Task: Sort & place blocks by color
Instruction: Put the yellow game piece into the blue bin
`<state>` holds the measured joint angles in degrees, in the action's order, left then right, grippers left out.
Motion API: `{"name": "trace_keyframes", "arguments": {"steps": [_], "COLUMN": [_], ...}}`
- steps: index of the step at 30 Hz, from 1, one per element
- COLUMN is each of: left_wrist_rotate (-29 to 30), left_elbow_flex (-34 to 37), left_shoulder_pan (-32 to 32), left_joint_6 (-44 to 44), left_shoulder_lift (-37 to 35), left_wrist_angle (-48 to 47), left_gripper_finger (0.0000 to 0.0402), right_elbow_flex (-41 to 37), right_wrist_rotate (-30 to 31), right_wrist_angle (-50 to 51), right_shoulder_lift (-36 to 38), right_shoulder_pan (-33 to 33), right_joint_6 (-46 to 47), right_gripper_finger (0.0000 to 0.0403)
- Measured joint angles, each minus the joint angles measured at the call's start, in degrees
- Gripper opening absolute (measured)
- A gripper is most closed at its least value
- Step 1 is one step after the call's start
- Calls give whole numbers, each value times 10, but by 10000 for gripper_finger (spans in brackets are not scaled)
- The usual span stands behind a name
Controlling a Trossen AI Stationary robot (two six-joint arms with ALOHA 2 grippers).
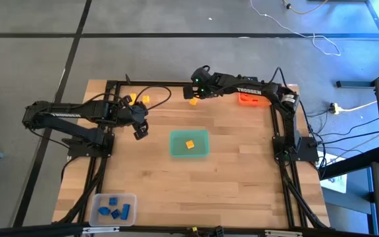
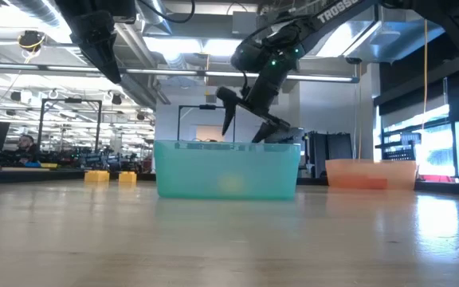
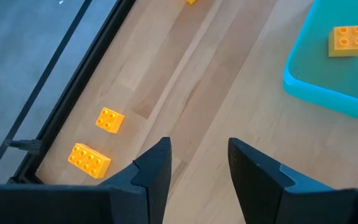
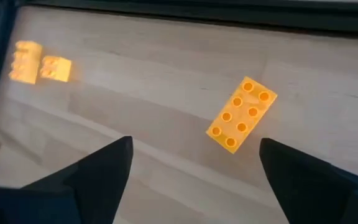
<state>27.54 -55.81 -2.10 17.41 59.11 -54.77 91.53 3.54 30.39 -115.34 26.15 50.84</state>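
Note:
A yellow eight-stud block [image 4: 242,114] lies flat on the wood near the table's far edge [image 1: 193,102]. My right gripper [image 4: 194,168] hovers open above it [image 1: 196,91], with the block ahead of its spread fingers. Two more yellow blocks [image 1: 129,99] [image 1: 143,99] lie at the far left. One yellow block [image 1: 189,145] rests in the green tray [image 1: 176,153] at the table's middle. Several blue blocks [image 1: 114,209] sit in the clear tray [image 1: 131,197] at the near left. My left gripper [image 1: 140,131] waits open and empty left of the green tray.
An orange tray [image 1: 252,99] stands at the far right under my right arm. Dark frame rails [image 1: 176,83] run along the table's far and side edges. Bare wood lies open between the green tray and the near edge.

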Motion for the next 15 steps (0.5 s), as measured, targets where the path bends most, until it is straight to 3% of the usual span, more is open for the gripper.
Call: {"name": "trace_keyframes", "arguments": {"steps": [15], "left_wrist_rotate": [0], "left_elbow_flex": [0], "left_shoulder_pan": [0], "left_joint_6": [0], "left_shoulder_lift": [0], "left_wrist_angle": [0], "left_gripper_finger": [149], "right_elbow_flex": [0], "right_wrist_rotate": [-11], "right_wrist_angle": [-14], "right_shoulder_lift": [-68], "right_shoulder_pan": [19], "right_joint_6": [88], "right_gripper_finger": [351]}}
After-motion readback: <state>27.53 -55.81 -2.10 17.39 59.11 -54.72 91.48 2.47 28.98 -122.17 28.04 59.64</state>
